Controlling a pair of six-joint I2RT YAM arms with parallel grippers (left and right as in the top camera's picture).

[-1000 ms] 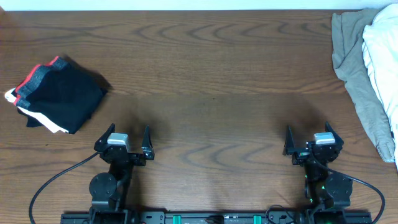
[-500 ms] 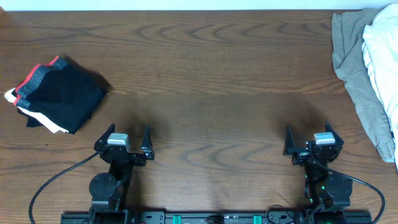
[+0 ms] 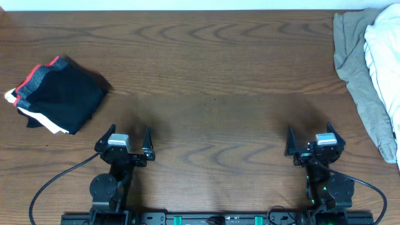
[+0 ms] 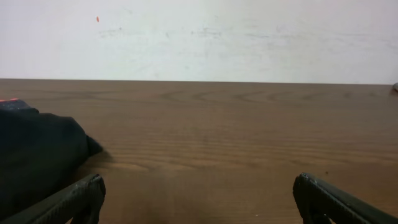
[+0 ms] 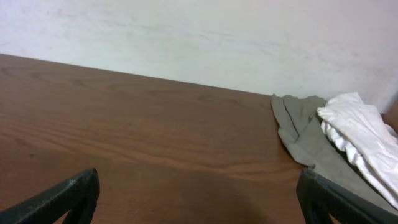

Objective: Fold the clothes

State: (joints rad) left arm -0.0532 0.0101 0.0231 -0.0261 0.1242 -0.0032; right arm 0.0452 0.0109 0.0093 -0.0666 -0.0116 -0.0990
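Here, the left pincer [image 3: 130, 133] and right pincer [image 3: 309, 132] sit wide and empty at the wooden surface's [image 3: 212, 75] near edge, while the white T-shirt [image 3: 382, 44] lies heaped on a khaki garment [image 3: 355, 72] at far right, so a grab there may drag both together.

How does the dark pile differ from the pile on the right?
The dark pile is a folded stack; the right pile is loose and rumpled. The dark pile is black with red and white edges; the right pile is khaki with white cloth on top. The dark pile shows whole from overhead; the right pile runs past the frame edge. Both lie on the table.
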